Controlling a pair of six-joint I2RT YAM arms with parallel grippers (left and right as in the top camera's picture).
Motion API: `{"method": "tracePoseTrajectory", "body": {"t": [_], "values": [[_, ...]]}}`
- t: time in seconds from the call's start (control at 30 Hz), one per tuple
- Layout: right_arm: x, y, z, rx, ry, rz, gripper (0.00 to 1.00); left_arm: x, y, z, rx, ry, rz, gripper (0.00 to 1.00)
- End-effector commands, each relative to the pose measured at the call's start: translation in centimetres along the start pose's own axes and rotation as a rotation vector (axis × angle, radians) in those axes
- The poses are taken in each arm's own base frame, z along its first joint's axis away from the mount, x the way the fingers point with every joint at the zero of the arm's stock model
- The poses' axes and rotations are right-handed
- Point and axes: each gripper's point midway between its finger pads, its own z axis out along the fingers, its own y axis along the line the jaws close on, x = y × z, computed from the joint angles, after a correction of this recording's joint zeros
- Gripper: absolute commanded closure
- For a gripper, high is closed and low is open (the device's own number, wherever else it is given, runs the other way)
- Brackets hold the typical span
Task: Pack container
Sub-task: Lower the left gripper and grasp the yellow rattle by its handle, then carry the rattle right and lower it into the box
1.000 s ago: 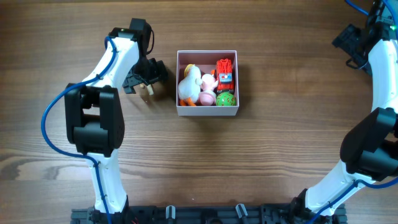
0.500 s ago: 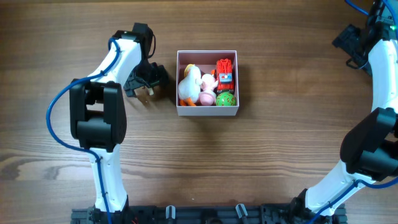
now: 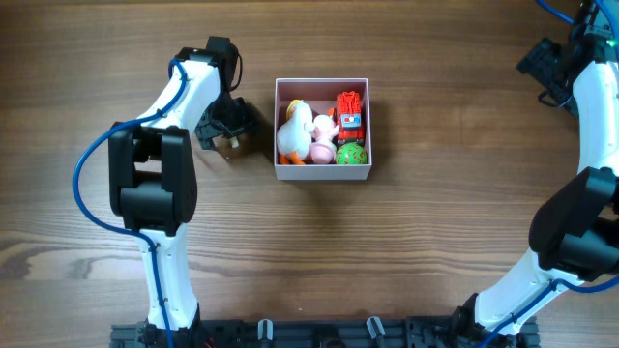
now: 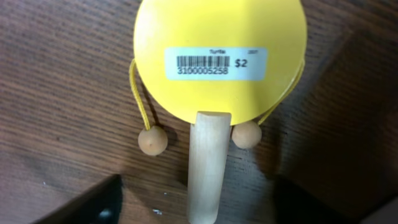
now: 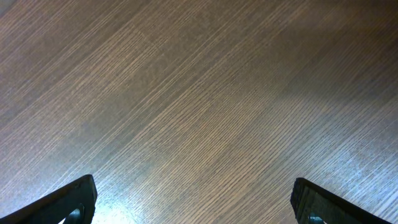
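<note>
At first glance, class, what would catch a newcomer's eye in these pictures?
In the overhead view, the white-walled container at centre holds a white plush duck, a red toy vehicle and a green ball. In the left wrist view, a yellow drum toy with a $2 barcode sticker lies on the wooden table.

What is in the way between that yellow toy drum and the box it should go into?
Nothing visible: only bare table lies between the yellow drum under the left arm's open jaws and the box. The box is already crowded with a white duck, a red truck and a green ball.
</note>
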Motion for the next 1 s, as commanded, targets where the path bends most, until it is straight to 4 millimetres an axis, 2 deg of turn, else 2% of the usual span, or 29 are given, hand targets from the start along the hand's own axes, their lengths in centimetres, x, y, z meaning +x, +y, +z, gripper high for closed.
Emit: {"method": "tracePoseTrajectory", "body": {"t": [0.0,0.13,0.27,0.4,0.53,0.6,0.97], "values": [[-0.23,-0.22,-0.46,0.013,-0.017,0.013,0.00,0.40,-0.01,0.75,-0.003,0.024,0.005,0.42],[-0.23,-0.22,-0.46,0.013,-0.017,0.013,0.00,0.39,-0.01,0.75,-0.003,0.023,0.005,0.58],[-0.23,-0.22,-0.46,0.013,-0.017,0.013,0.00,0.40,-0.01,0.75,-0.003,0.024,0.005,0.68],[-0.23,-0.22,-0.46,0.013,-0.017,0.013,0.00,0.40,-0.01,0.75,-0.004,0.024,0.005,0.69],[-0.23,-0.22,-0.46,0.013,-0.017,0.013,0.00,0.39,-0.01,0.75,-0.003,0.023,0.005,0.76],[-0.23,-0.22,-0.46,0.013,-0.017,0.013,0.00,0.39,-0.01,0.75,-0.003,0.023,0.005,0.83],[-0.23,-0.22,-0.46,0.013,-0.017,0.013,0.00,0.51,0.06,0.55,-0.005,0.026,0.006,0.91]]}}
